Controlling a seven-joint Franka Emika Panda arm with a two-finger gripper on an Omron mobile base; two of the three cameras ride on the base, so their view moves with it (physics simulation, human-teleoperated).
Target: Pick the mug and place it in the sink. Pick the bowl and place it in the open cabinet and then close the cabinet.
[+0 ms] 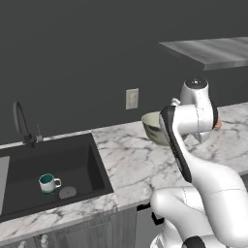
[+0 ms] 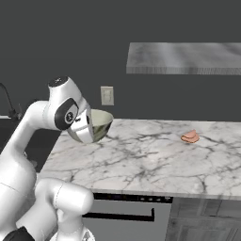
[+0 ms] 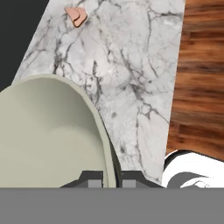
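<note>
Cream-green bowl [image 3: 48, 135], olive inside, rim pinched by the pincer [image 3: 109, 181]

A white, grey-veined marble table [image 2: 141, 160] is running along the dark wall. A small pinkish-orange object [image 2: 190, 137] is lying directly on it toward the right. At the left, the black sink [image 1: 92, 164] is sitting recessed in it, with the mug [image 1: 48, 183] standing on the basin floor beside the drain.

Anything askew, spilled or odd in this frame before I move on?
Nothing spilled or damaged. The mug stands upright in the sink. The bowl is tilted, but only because the gripper is pinching its rim and holding it above the counter. A small pink item lies alone on the marble.
</note>
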